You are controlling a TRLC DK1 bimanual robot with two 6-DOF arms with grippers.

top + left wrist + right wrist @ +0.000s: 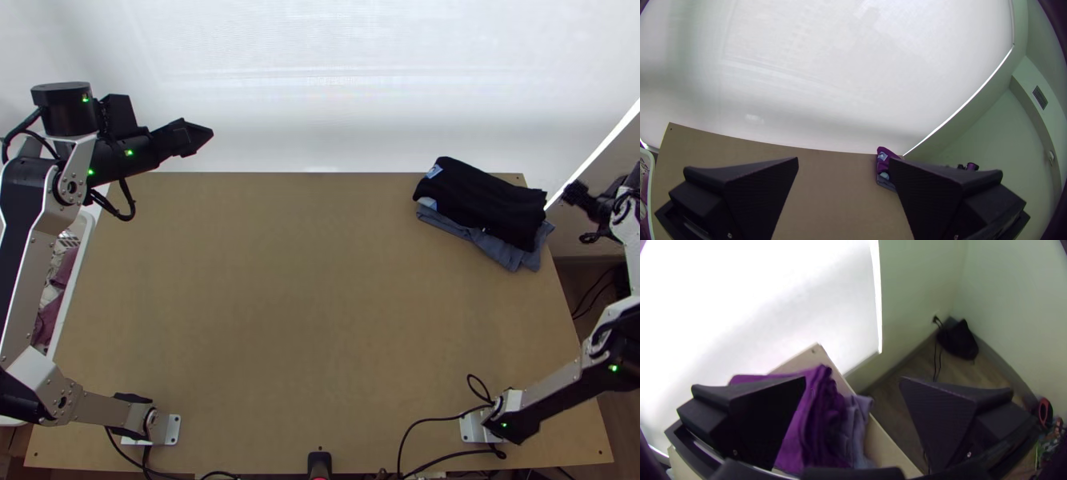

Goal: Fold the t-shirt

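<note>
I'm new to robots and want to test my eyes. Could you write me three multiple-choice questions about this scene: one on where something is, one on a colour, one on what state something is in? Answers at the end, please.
1. Where on the table is the pile of folded cloth?
A) The middle
B) The far right corner area
C) The near left corner

2. What colour is the lower cloth in it?
A) Grey-blue
B) Bright yellow
C) Bright red

3. How is the left gripper?
A) Shut on a sleeve
B) Shut on nothing
C) Open

Answers:
1 B: the top view shows it there.
2 A: that shade shows beneath the dark cloth.
3 C: its fingers stand wide apart in the left wrist view.
</note>
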